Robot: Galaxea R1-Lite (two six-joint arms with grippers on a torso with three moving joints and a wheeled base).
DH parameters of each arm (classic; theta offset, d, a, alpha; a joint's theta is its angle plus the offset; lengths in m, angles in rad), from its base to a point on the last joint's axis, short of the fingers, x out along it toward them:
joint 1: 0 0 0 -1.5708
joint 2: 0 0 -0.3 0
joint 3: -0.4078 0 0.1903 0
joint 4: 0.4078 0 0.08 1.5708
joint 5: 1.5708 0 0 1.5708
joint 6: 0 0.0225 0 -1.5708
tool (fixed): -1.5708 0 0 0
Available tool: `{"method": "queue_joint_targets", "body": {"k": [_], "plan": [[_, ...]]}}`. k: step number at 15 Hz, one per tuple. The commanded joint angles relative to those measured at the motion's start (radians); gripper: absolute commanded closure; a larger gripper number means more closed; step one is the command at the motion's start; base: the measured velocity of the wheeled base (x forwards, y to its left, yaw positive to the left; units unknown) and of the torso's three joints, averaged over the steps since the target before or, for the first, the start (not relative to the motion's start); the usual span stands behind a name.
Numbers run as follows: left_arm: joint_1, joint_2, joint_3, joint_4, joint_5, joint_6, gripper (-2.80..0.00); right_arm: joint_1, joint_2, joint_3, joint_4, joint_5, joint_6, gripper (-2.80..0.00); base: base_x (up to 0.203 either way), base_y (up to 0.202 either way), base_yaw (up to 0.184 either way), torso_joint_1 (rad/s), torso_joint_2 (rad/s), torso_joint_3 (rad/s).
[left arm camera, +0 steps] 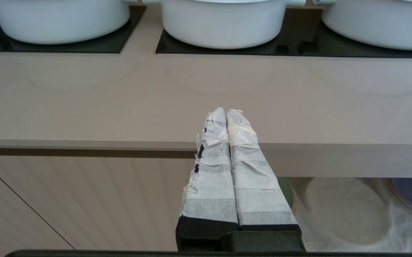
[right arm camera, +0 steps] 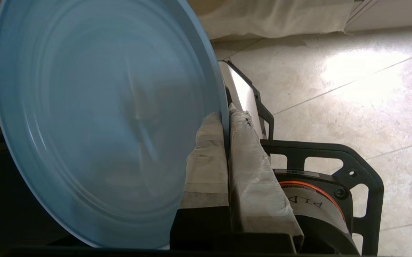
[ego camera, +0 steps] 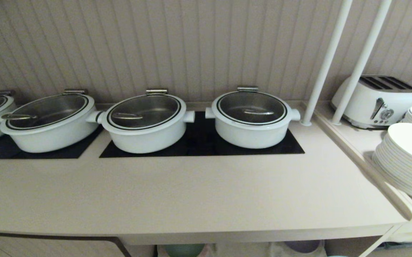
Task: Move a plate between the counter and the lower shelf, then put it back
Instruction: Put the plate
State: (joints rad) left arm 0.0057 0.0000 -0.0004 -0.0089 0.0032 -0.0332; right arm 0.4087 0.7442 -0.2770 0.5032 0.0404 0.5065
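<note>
The light-blue plate (right arm camera: 95, 117) fills much of the right wrist view, held on edge and off the counter, over the tiled floor (right arm camera: 352, 89). My right gripper (right arm camera: 225, 116) is shut on the plate's rim, one taped finger on each face. Parked in front of the counter's front edge (left arm camera: 120, 96), my left gripper (left arm camera: 226, 111) is shut and empty. The counter (ego camera: 177, 189) carries no plate in the head view, and neither arm shows there. The lower shelf with its white cloth (left arm camera: 348, 210) lies under the counter.
Several white pots (ego camera: 145, 123) stand on black panels at the counter's back. A toaster (ego camera: 377, 101), stacked white plates (ego camera: 406, 160) and white poles (ego camera: 325, 60) occupy the right ledge. A green plate (ego camera: 184, 249) and a purple plate (ego camera: 302, 245) sit on the shelf.
</note>
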Motion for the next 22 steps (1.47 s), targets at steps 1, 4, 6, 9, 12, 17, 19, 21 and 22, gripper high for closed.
{"method": "queue_joint_targets", "body": {"k": [1, 4, 6, 9, 12, 17, 19, 21, 22], "plan": [[0.0, 0.0, 0.0, 0.0, 0.0, -0.001, 0.0, -0.001, 0.048, -0.004, -0.029, 0.0, 0.004, 0.0, 0.0, 0.0, 0.0, 0.0, 0.0, 0.0], [0.0, 0.0, 0.0, 0.0, 0.0, -0.001, 0.0, -0.017, 0.155, -0.021, -0.11, -0.001, 0.004, 0.0, 0.0, 0.0, 0.0, 0.0, 0.0, 0.0], [0.0, 0.0, 0.0, 0.0, 0.0, -0.001, 0.0, -0.028, 0.234, -0.061, -0.142, 0.001, 0.005, 0.0, 0.0, 0.0, 0.0, 0.0, 0.0, 0.0], [0.0, 0.0, 0.0, 0.0, 0.0, -0.001, 0.0, -0.038, 0.365, -0.115, -0.204, 0.0, 0.007, 0.0, 0.0, 0.0, 0.0, 0.0, 0.0, 0.0], [0.0, 0.0, 0.0, 0.0, 0.0, -0.001, 0.0, -0.073, 0.493, -0.192, -0.258, -0.001, 0.007, 0.0, 0.0, 0.0, 0.0, 0.0, 0.0, 0.0], [0.0, 0.0, 0.0, 0.0, 0.0, -0.001, 0.0, -0.146, 0.727, -0.352, -0.282, 0.0, 0.007, 0.0, 0.0, 0.0, 0.0, 0.0, 0.0, 0.0], [0.0, 0.0, 0.0, 0.0, 0.0, -0.001, 0.0, -0.161, 0.822, -0.409, -0.306, 0.002, 0.009, 0.0, 0.0, 0.0, 0.0, 0.0, 0.0, 0.0], [0.0, 0.0, 0.0, 0.0, 0.0, -0.001, 0.0, -0.167, 0.916, -0.479, -0.329, 0.003, 0.022, 0.0, 0.0, 0.0, 0.0, 0.0, 0.0, 0.0], [0.0, 0.0, -0.001, 0.0, 0.0, -0.001, 0.0, -0.168, 0.961, -0.518, -0.338, 0.003, 0.034, 0.0, 0.0, 0.0, 0.0, 0.0, 0.0, 0.0]]}}
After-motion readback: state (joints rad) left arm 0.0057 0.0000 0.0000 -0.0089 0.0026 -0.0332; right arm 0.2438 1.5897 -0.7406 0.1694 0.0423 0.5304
